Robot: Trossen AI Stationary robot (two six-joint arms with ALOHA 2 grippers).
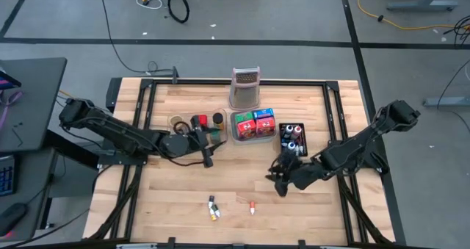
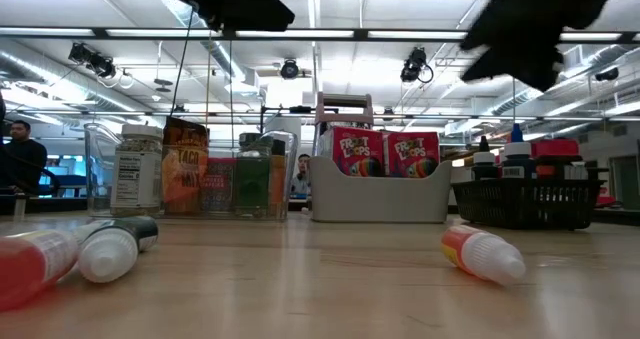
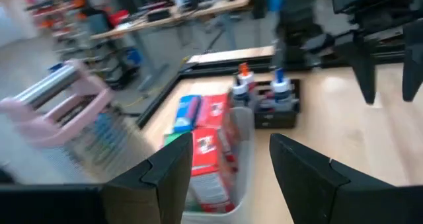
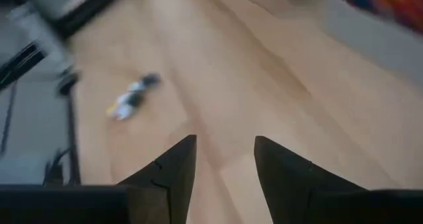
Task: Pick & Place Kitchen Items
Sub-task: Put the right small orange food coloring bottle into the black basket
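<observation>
My left gripper (image 1: 205, 152) (image 3: 231, 145) hovers open above the table, level, facing the grey tray (image 1: 253, 136) of red, green and blue packets (image 3: 205, 141). Nothing sits between its fingers. My right gripper (image 1: 277, 181) (image 4: 225, 141) is open too, tilted down over bare wood in front of the black tray (image 1: 292, 151) of dark-capped bottles (image 3: 261, 92). Two small bottles (image 1: 213, 207) (image 4: 131, 96) and a red, white-tipped one (image 1: 252, 207) (image 2: 483, 255) lie on their sides near the table's front edge. Jars and packets (image 2: 185, 169) stand in the clear tray (image 1: 176, 121).
A tall metal grater (image 1: 246, 87) stands behind the grey tray at the table's far side. The three trays form a row across the middle. Bare wood stretches between the trays and the front edge, around the loose bottles. People show in the room beyond the table.
</observation>
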